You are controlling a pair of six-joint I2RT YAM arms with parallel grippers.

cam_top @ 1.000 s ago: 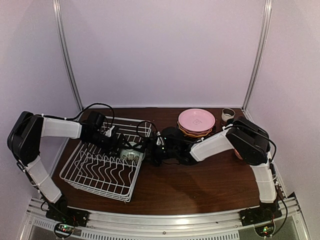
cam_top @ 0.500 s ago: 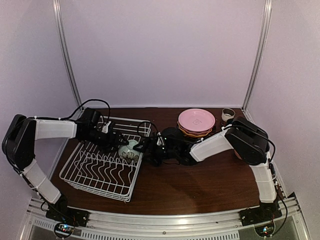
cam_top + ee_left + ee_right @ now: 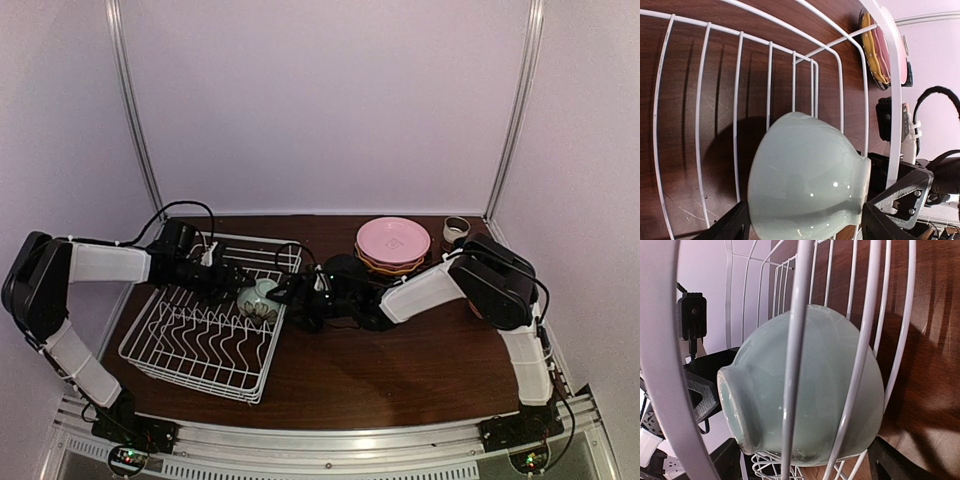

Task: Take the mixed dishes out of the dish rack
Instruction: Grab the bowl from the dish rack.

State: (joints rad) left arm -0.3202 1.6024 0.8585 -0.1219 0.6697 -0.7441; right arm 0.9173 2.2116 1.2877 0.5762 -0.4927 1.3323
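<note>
The pale green bowl (image 3: 258, 298) hangs on its side at the right end of the white wire dish rack (image 3: 190, 340). My left gripper (image 3: 240, 288) reaches in from the left and is shut on the bowl (image 3: 805, 175), one finger at its rim and one at its foot. The bowl sits above the rack floor wires (image 3: 770, 75) and casts a shadow. My right gripper (image 3: 293, 298) is open and empty just outside the rack's right wall. It sees the bowl (image 3: 810, 385) through the wires (image 3: 800, 290).
A stack of plates with a light pink one on top (image 3: 393, 240) stands at the back right, also in the left wrist view (image 3: 880, 50). A beige-brown cup (image 3: 456, 230) stands beside it. The rack's other slots hold no dishes.
My left arm has risen a little. The bowl has moved a little up and left from the rack's right corner. My right gripper stayed beside the rack wall.
</note>
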